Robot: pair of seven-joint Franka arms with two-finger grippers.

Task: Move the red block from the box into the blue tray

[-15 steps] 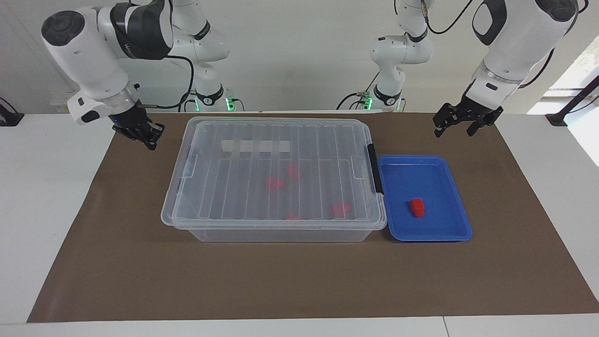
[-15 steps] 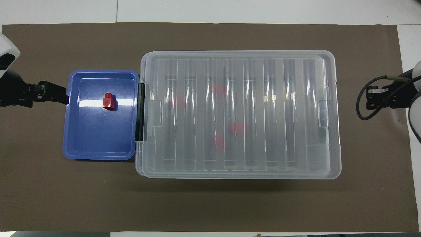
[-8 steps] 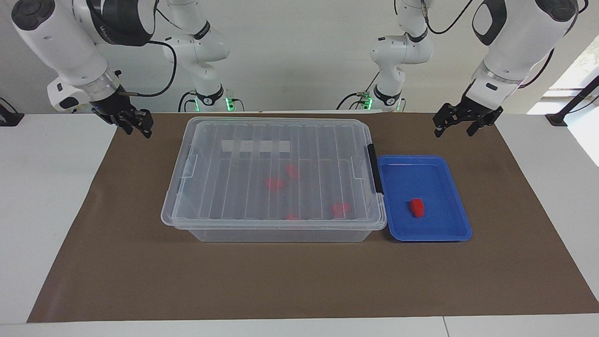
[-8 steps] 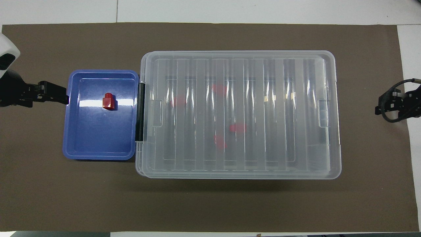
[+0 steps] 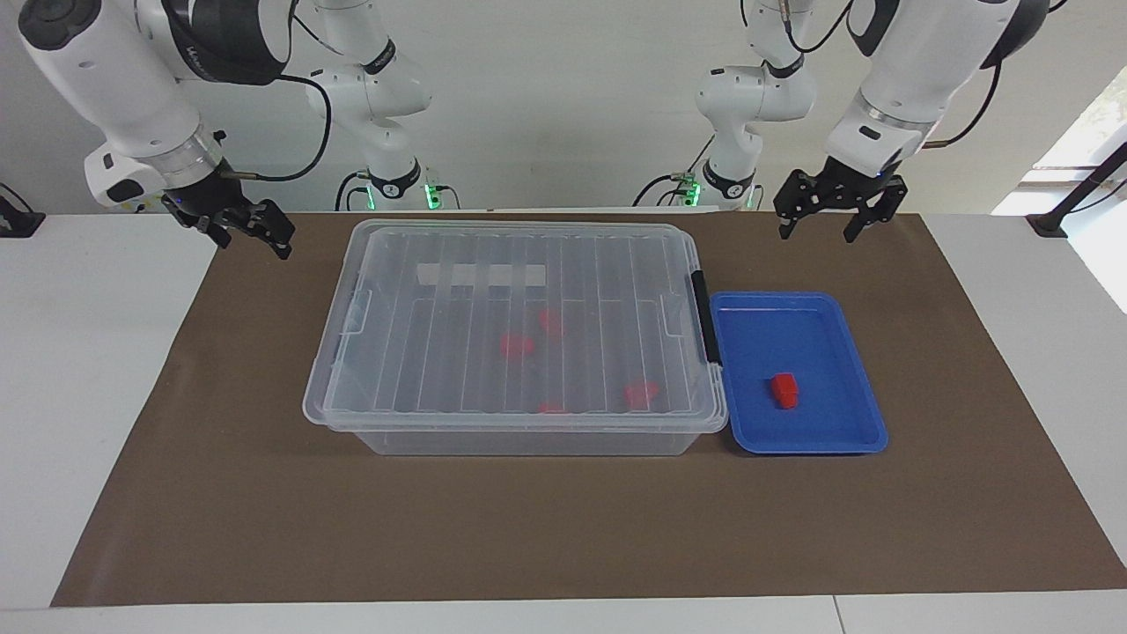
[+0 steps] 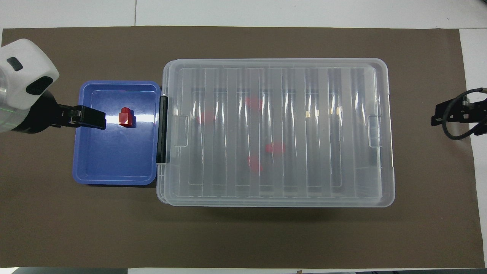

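Right gripper hangs empty at its end of the table, clear of the box, fingers spread. Lid's on, red bits inside. One block sits in the tray — looks done. Left gripper has swung up and inward, high over the tray's outer side, wide open, empty.

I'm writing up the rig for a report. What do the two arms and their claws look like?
Both arms are glossy white rounded segments with dark grey joint bands. Black cables loop along them, and green lights glow at the bases. A pale grey ring sits at each wrist. The left claw and right claw are black, with two slim fingers each.
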